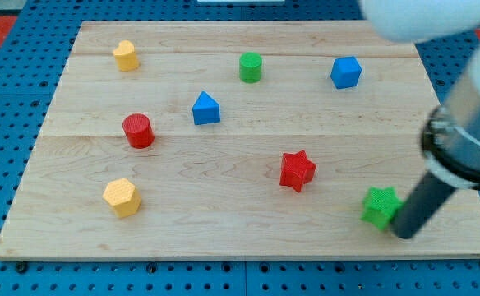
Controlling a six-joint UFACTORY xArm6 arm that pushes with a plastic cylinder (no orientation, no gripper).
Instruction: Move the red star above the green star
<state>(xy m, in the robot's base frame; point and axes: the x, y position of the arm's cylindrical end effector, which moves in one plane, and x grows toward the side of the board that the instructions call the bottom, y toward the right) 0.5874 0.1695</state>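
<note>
red star: mid-board, up-left of green star | handling: looks light, rigid ribbed plastic, likely slides easily and may spin; push on a flat between points | my tip: bare rod, nothing to open or close, seemingly touching green star's right | wooden board: smooth

On the tabletop, my tip sits just right of the green star, near the view's bottom right. The red star lies to that star's upper left. Farther left are the red cylinder and 2 yellow blocks; the blue triangular block, green cylinder and blue cube lie toward the top.
</note>
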